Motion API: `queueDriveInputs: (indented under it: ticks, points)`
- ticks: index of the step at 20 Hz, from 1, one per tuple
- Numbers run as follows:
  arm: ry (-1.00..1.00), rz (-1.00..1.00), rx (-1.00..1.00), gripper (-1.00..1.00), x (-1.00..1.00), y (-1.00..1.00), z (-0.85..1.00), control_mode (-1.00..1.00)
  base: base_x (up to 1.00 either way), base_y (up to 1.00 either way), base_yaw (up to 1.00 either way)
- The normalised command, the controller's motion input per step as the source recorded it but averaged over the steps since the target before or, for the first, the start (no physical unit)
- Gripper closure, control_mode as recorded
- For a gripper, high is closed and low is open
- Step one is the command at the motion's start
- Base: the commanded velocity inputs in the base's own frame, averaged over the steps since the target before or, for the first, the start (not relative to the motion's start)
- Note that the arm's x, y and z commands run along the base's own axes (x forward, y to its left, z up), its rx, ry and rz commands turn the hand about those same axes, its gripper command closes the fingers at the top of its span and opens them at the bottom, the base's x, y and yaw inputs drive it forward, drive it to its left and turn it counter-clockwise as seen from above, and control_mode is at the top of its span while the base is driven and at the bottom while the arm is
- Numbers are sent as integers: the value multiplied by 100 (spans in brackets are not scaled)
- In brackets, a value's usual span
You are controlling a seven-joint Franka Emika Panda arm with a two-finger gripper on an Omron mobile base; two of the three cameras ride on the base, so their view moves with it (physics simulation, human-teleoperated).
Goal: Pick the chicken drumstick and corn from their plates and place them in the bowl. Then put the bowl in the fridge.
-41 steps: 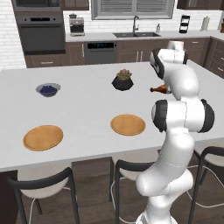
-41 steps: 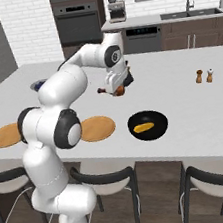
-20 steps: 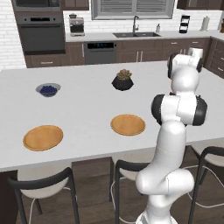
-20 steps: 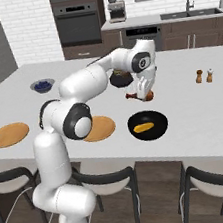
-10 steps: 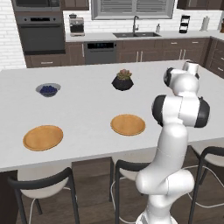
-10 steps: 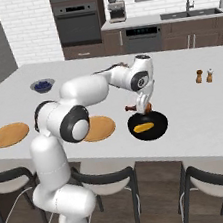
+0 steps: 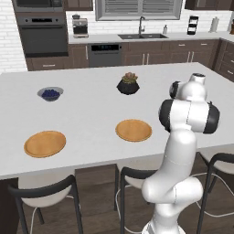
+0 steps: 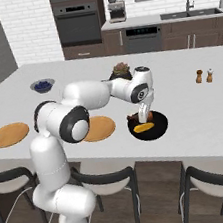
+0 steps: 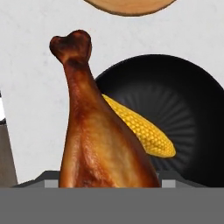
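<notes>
My gripper is shut on the chicken drumstick, which hangs just above the near left rim of a black ribbed bowl on the counter. The drumstick's bone end points away from the hand. The yellow corn lies inside that black bowl, and the same corn sits right under the gripper. Both tan wooden plates are bare. A small grey-blue bowl with a dark blue inside stands far off to the left. The fridge is out of view.
A black faceted pot with a plant stands behind the gripper. Salt and pepper shakers are at the right of the white island counter. Dark stools line its near edge. Wall oven and sink run along the back.
The arm has swung the drumstick from beside the plant pot, forward and down, to just over the black bowl with the corn. Nothing else on the counter moved.
</notes>
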Motion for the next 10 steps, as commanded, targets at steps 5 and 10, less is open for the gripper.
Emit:
queueDriveInputs:
  ticks: [5, 10]
  points:
    - [0, 10, 0, 100, 2, -31, -27, -100, 0, 0, 0]
    - [0, 6, 0, 100, 10, -6, -35, -100, 0, 0, 0]
